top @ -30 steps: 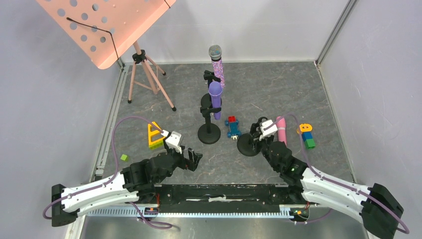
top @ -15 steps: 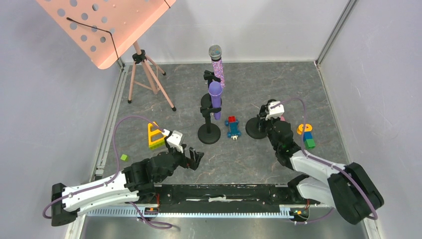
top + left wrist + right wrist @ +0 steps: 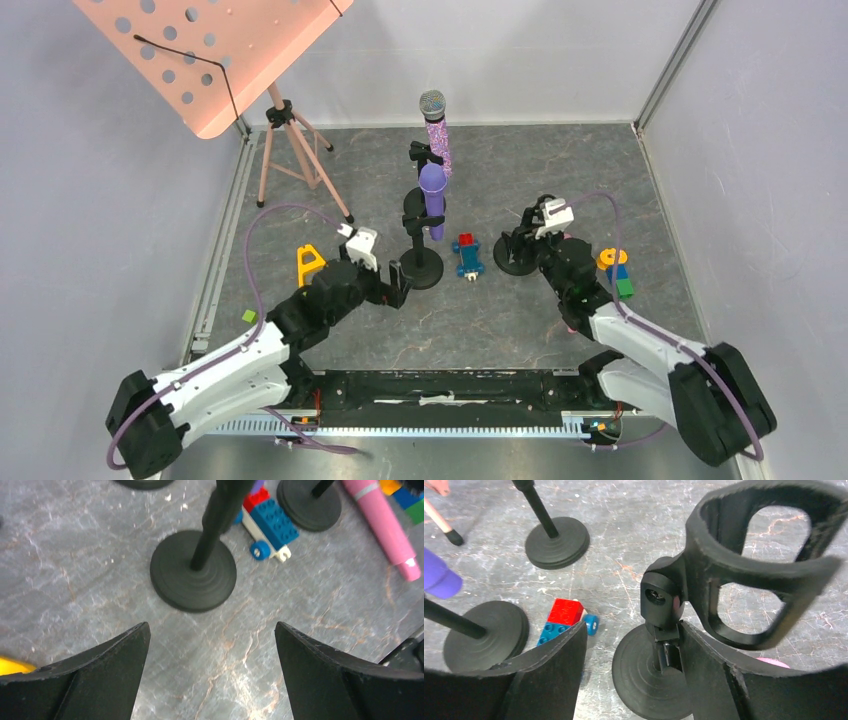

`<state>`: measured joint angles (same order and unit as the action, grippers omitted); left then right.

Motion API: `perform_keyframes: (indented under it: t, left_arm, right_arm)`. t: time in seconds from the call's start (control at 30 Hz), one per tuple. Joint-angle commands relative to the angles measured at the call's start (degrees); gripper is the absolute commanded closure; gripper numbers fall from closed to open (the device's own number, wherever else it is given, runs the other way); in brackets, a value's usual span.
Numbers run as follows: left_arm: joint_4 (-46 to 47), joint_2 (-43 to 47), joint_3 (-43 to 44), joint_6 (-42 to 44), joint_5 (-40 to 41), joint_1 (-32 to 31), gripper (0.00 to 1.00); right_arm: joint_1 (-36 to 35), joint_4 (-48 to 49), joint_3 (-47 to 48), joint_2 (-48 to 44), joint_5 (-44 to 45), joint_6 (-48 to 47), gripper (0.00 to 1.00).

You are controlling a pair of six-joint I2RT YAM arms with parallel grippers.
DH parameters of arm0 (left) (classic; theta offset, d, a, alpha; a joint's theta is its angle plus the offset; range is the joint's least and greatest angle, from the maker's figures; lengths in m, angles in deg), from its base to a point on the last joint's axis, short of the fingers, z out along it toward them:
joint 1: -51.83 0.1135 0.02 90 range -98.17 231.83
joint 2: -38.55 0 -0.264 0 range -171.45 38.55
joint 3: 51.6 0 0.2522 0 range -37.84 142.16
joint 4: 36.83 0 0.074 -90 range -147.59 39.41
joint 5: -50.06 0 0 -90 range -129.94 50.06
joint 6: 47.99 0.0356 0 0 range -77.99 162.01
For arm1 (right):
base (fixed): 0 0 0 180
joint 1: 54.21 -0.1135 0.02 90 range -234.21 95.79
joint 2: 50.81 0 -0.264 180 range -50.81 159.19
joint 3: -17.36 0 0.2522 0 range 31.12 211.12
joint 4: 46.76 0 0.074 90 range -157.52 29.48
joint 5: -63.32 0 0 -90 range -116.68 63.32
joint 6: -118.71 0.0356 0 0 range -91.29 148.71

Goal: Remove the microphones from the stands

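Note:
A plain purple microphone (image 3: 432, 195) stands clipped upright in the middle stand (image 3: 420, 268). Behind it, a glittery purple microphone (image 3: 436, 135) with a grey head sits in the back stand. A pink microphone (image 3: 387, 522) lies flat on the table to the right. My right gripper (image 3: 520, 248) is open around the post of a short stand (image 3: 659, 680) whose clip (image 3: 764, 570) is empty; the right finger lies against the post and a gap shows at the left finger. My left gripper (image 3: 212, 627) is open and low, just short of the middle stand's base (image 3: 194, 570).
A red and blue brick car (image 3: 467, 255) lies between the two near stands. A yellow triangle toy (image 3: 309, 263) and a small green block (image 3: 248, 316) are to the left, stacked coloured bricks (image 3: 615, 272) to the right. A pink music stand (image 3: 215, 50) rises at the back left.
My right gripper has carried the short empty stand back and to the right, then opened off its post. My left arm has moved forward to the middle stand's base.

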<state>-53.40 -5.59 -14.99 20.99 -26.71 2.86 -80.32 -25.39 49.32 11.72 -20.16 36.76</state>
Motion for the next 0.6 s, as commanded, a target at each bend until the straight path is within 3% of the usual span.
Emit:
perform_keyframes:
  t: [0.0, 0.27, 0.57]
  left_arm:
    - [9.53, -3.63, 5.95, 5.62, -12.91, 7.40, 0.00]
    - [17.18, -14.27, 13.79, 11.50, -21.57, 11.66, 0.00]
    - [25.43, -21.05, 12.64, 15.09, -22.96, 13.20, 0.00]
  right_arm:
    - [0.18, -7.55, 2.08, -7.04, -5.07, 2.87, 0.26]
    - [0.18, -26.60, 6.57, -12.25, -8.74, 3.92, 0.20]
    - [0.18, -31.89, 3.34, -18.76, -12.41, 5.49, 0.18]
